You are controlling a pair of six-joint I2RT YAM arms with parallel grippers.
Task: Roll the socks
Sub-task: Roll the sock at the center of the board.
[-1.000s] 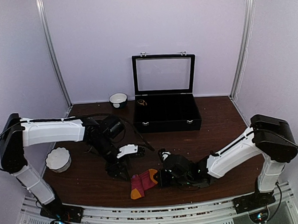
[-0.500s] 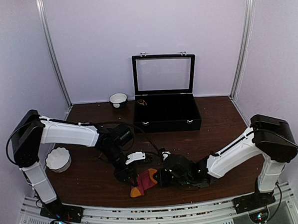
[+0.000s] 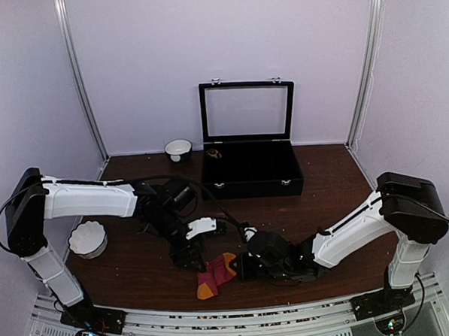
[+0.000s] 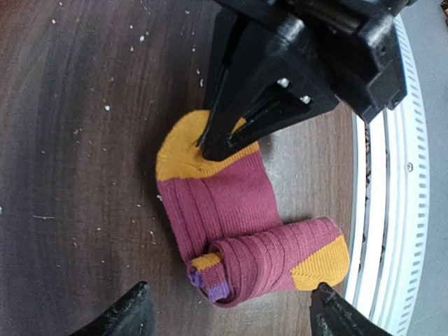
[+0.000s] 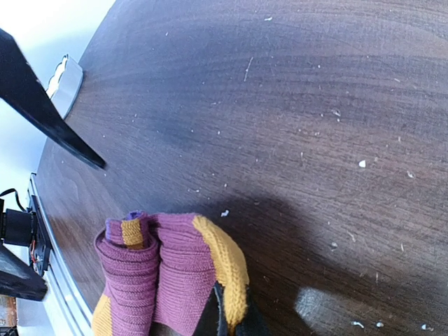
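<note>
A magenta-red pair of socks (image 3: 215, 274) with orange toes lies near the table's front edge. One end is rolled up, showing a purple and orange stripe (image 4: 210, 280); the rest lies flat (image 4: 220, 203). My left gripper (image 4: 231, 311) hovers open over the rolled end, one fingertip on each side and neither touching it. From the right, my right gripper (image 5: 231, 318) is shut on the orange toe edge (image 5: 227, 269) of the flat part. In the top view the left gripper (image 3: 190, 252) stands just left of the socks and the right gripper (image 3: 241, 266) just right of them.
A black case (image 3: 251, 178) with its glass lid raised stands at the back centre. A small bowl (image 3: 178, 149) sits to its left. A white fluted bowl (image 3: 87, 239) rests at the left edge. The table's metal front rail (image 4: 381, 210) runs close beside the roll.
My left arm has barely moved, its gripper still over the rolled end of the socks. The right gripper has kept its pinch on the toe and stayed put.
</note>
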